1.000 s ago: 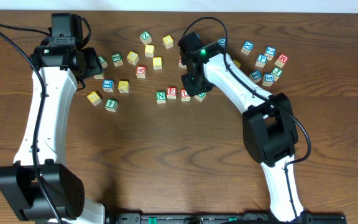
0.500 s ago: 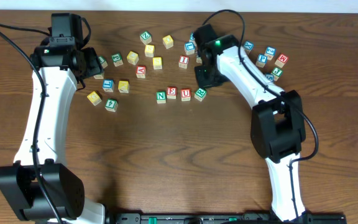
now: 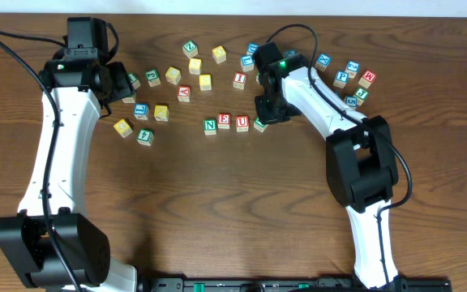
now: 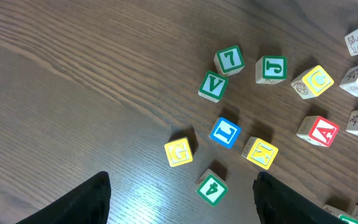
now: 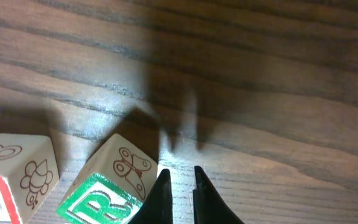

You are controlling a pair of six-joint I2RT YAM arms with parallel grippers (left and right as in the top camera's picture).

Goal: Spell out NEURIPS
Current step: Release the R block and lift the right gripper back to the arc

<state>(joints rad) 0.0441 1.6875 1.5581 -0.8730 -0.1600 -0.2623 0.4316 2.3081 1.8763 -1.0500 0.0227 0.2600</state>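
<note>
Table (image 3: 217, 211): dark wood, work bunched toward the far edge.

Left arm (image 3: 59, 146): reaches up the left side toward the far left corner. Left gripper (image 4: 182, 186) hangs above a scatter of blocks, fingers spread wide, nothing between them.

Right arm (image 3: 331, 122): bends in from the right side to mid-table. Right gripper (image 5: 179, 186) is low over bare wood, fingers drawn almost together with only a sliver of gap, holding nothing.

Word row, middle of the table: N block (image 3: 210, 125), E block (image 3: 224, 121), U block (image 3: 242, 122), then R block (image 5: 114, 186) at the right end. In the right wrist view the R block sits skewed to the U block and lies just left of the fingertips. Contact with the tips is hard to judge, probably apart.

Loose blocks (image 3: 194, 66): along the far edge and toward the far right corner. I, P and S must come from these, but the letters are too small to read.

Risks, as judged:
- A sideways drift of the narrow fingers toward the left edge shoves the R block into the U block and bends the row.
- The skewed R block leaves a poor seat for the next letter.
- Tightly packed far-edge blocks invite knocking neighbours during a pick.
</note>
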